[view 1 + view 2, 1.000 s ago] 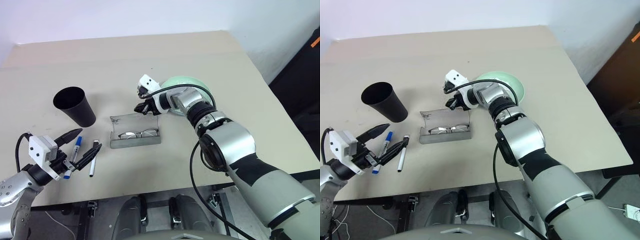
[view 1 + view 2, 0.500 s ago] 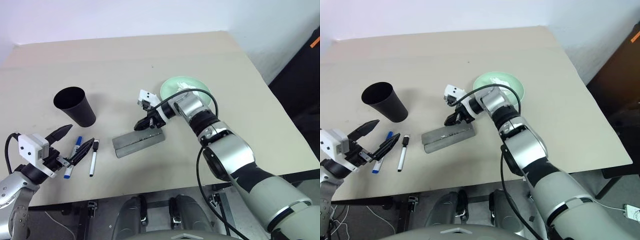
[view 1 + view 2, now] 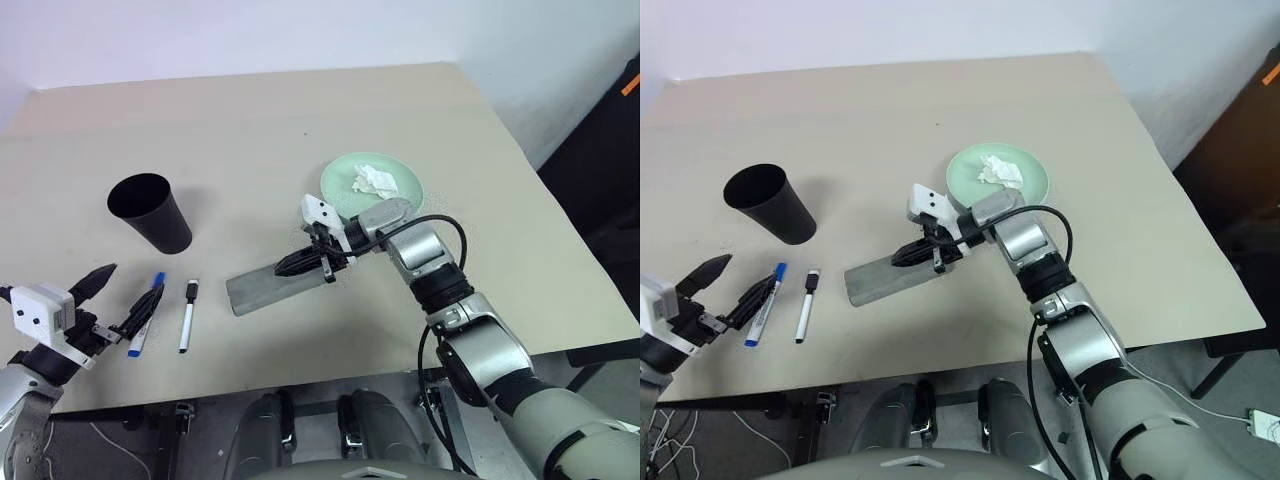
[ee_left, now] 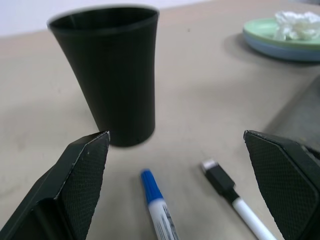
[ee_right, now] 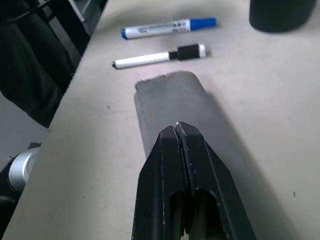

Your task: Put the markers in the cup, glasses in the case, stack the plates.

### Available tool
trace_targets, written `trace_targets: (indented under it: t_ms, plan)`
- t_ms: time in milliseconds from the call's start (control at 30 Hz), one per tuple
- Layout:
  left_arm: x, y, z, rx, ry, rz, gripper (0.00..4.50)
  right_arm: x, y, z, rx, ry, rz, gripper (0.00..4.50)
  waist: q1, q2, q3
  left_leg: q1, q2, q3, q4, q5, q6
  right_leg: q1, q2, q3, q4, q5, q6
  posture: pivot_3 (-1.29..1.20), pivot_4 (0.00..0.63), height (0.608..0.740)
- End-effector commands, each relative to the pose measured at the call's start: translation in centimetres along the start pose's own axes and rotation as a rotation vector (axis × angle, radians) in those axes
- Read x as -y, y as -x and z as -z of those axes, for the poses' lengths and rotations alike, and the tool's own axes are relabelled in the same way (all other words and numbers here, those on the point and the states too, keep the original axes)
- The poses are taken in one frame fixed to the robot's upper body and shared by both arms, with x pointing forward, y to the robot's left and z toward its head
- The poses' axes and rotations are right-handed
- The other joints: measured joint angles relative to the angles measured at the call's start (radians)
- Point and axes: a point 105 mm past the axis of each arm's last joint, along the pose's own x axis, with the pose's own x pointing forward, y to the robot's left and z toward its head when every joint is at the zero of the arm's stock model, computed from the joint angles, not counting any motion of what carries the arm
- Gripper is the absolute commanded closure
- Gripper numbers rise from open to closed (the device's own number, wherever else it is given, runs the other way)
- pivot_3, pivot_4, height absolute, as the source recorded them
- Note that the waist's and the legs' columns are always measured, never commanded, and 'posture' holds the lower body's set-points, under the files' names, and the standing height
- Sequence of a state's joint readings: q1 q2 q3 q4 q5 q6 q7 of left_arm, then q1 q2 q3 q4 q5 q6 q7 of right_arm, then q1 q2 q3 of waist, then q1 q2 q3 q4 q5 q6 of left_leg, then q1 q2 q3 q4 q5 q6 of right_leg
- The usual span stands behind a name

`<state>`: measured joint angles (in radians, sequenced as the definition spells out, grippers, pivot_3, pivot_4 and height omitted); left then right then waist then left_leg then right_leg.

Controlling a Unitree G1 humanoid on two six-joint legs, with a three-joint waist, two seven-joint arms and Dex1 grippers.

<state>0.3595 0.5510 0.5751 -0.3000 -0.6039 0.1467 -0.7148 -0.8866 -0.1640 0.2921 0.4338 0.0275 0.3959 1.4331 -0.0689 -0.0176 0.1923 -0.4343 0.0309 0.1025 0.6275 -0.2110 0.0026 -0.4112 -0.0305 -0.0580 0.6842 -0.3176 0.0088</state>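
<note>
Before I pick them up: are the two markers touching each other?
Apart. The left eye view shows bare table between the blue-capped marker and the black-capped marker.

Left pincer (image 3: 112,297) gapes wide and level; right pincer (image 3: 300,264) is pressed closed, angled down.

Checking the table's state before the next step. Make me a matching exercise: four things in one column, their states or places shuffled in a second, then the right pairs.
Things:
1. black tapered plastic cup
2. grey oblong glasses case
3. pale mint green round plate
4. blue-capped white marker

States:
A. lid shut, lying flat
B. holds a crumpled white tissue
C. upright, nothing inside
D. lying on the table beside a black-capped marker

Pairs: 1-C, 2-A, 3-B, 4-D
</note>
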Motion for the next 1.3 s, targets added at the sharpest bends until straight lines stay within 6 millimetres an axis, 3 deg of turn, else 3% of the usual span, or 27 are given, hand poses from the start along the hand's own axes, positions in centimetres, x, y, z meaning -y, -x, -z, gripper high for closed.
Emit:
trace_targets:
  t_ms: [33,100,200,333,467,567,800,1300]
  plan:
    - [-0.5,0.3,-1.3,0.024,-0.01,-0.05,0.0,0.1,-0.7,0.6,-0.049,0.1,0.02,4.47,0.0,0.0,0.0,0.0,0.0,0.0,0.001,0.0,0.0,0.0,0.0,0.0,0.0,0.0,0.0,0.0,0.15,0.715]
    - [-1.2,0.3,-0.8,-0.017,-0.04,-0.109,0.0,1.0,-1.3,1.7,-0.119,0.102,0.068,4.47,0.0,0.0,0.0,0.0,0.0,0.0,0.001,0.0,0.0,0.001,0.0,0.0,0.0,0.0,0.0,0.0,0.15,0.715]
    - [-2.4,0.5,-0.2,-0.069,-0.051,-0.202,0.0,1.2,-1.5,1.9,-0.132,0.15,0.069,4.47,-0.001,0.0,0.0,0.005,0.0,0.0,0.001,0.0,0.0,0.004,0.0,0.0,0.0,0.0,0.0,0.0,0.15,0.715]
    - [-2.6,0.7,-0.1,-0.084,-0.005,-0.223,0.0,1.2,-1.5,1.4,-0.11,0.165,0.064,4.47,0.0,-0.001,0.0,0.007,0.001,0.0,0.001,0.0,0.0,0.006,0.0,0.0,0.0,0.0,0.0,0.0,0.15,0.715]
    - [-2.8,0.6,0.5,-0.139,0.066,-0.266,0.0,1.0,-0.7,-0.6,0.007,0.161,0.032,4.47,0.001,-0.001,0.0,0.007,0.001,0.0,0.001,0.0,0.0,0.006,0.0,0.0,0.0,0.0,0.0,0.0,0.15,0.715]
    - [-2.9,0.4,0.7,-0.169,0.084,-0.293,0.0,1.1,-0.6,-1.1,0.027,0.161,0.041,4.47,0.002,-0.001,0.0,0.006,0.0,0.0,0.001,0.0,0.0,0.006,0.0,0.0,0.0,0.0,0.0,0.0,0.15,0.715]
    - [-0.5,-1.0,1.6,-0.352,0.071,-0.211,0.0,2.1,-0.4,-1.3,0.036,0.144,0.104,4.47,0.001,-0.001,0.0,0.006,0.0,0.0,0.001,0.0,0.0,0.006,0.0,0.0,0.0,0.0,0.0,0.0,0.15,0.715]
    - [-0.5,-0.5,1.5,-0.645,0.115,-0.301,0.0,2.4,0.5,-1.0,0.025,0.128,0.124,4.47,0.003,-0.001,0.0,0.006,0.0,0.0,0.0,0.001,-0.001,0.006,0.001,0.0,0.0,0.0,0.001,0.0,0.15,0.715]
